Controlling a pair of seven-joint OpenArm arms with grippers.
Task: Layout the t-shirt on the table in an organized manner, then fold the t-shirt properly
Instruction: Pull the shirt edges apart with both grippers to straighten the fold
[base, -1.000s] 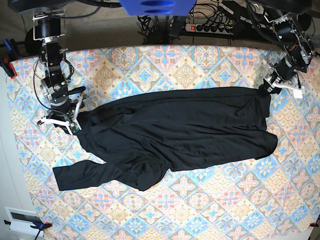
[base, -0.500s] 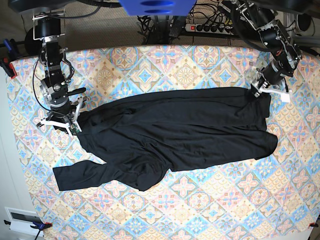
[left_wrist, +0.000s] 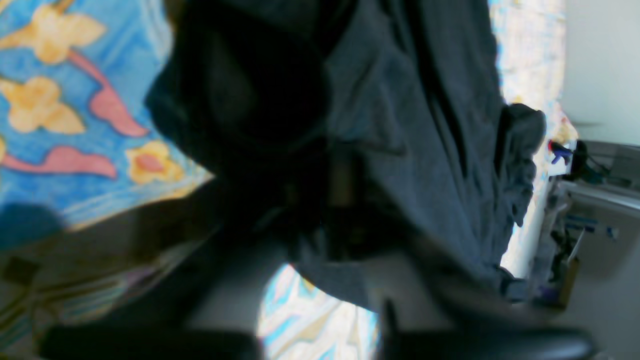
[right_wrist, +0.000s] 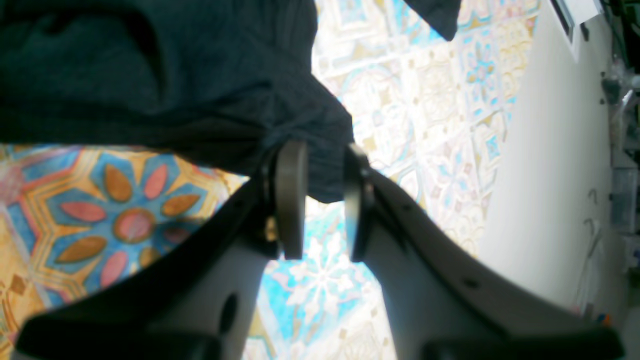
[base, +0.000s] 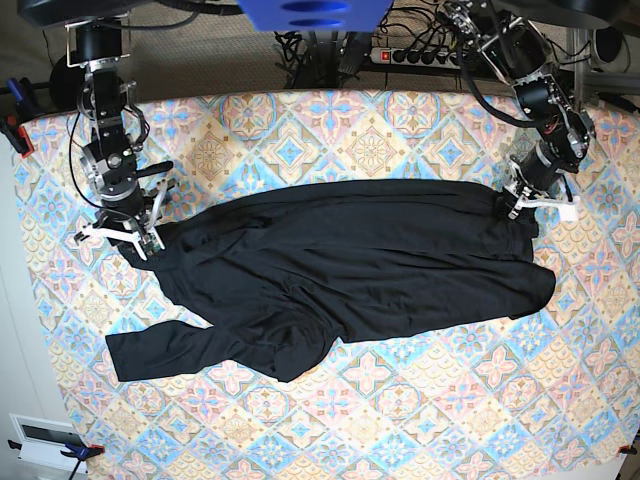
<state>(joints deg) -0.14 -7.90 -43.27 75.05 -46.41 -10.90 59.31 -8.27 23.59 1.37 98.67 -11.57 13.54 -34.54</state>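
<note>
My left gripper (base: 512, 203) has come down from 2 o'clock and shut on the shirt (base: 350, 270) corner. My right gripper (base: 150, 238) is open at the shirt edge at 9 o'clock. The shirt lies mostly spread out across the table (base: 400, 420). Once both grippers hold it, I should pull both ends apart slowly and evenly.

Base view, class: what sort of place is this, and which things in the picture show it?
Probably a robotics lab or workshop: two robot arms work over a cloth-covered table, a power strip with tangled cables lies beside it, and a black t-shirt is spread out.
</note>
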